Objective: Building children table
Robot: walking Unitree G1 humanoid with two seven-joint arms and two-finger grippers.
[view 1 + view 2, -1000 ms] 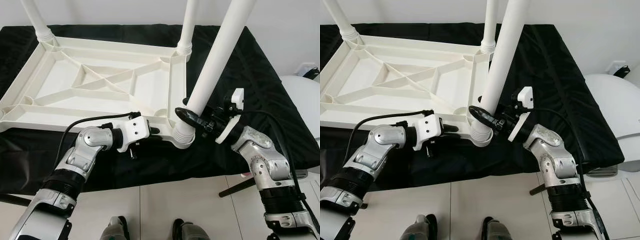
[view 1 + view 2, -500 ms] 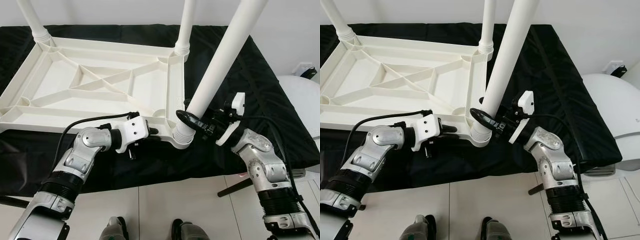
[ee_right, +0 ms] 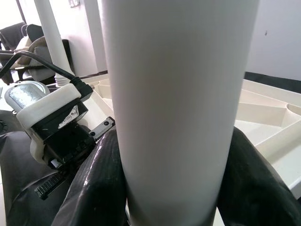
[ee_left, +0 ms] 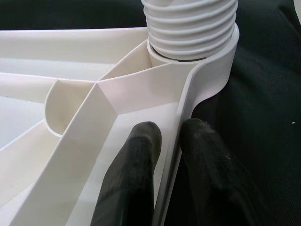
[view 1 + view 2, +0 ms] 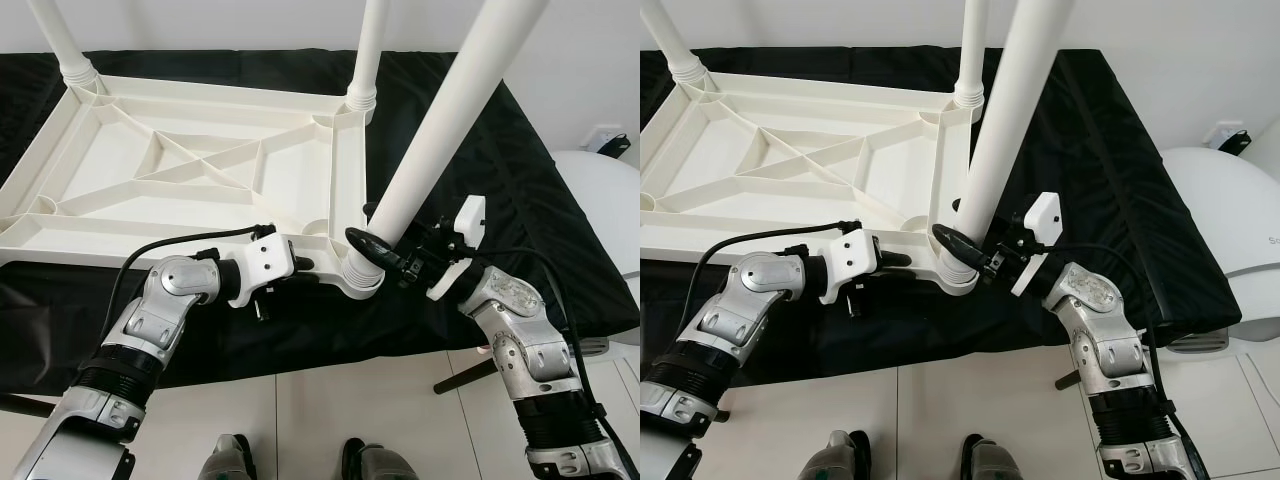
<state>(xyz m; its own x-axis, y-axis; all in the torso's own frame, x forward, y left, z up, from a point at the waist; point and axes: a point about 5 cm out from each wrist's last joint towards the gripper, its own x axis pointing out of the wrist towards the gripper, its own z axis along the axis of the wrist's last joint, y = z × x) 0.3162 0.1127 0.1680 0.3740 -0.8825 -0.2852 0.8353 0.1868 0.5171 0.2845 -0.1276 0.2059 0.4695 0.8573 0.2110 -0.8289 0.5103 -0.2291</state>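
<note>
A: Two grippers engaged. State each.

B: Left gripper (image 4: 162, 165): fingers (image 4: 131, 174) pinched onto the near rim of the tabletop (image 5: 200, 170), one finger inside the rim, one outside, just beside the corner socket (image 4: 190, 28). Right gripper (image 5: 385, 250): fingers clamped around the near leg (image 5: 440, 140), low on the shaft, just above the socket.

A: Position of the tabletop?

B: Upside down on a black cloth (image 5: 520, 200), ribbed underside facing up.

A: Leg count?

B: Four legs visible: the near leg, tilted; a far right leg (image 5: 365, 50); a far left leg (image 5: 60, 40); a near left leg. All four tops are cut off by the frame edge. The near left corner carries a leg.

A: Obstructions?

B: In the right wrist view, the near leg blocks most of what lies behind.
</note>
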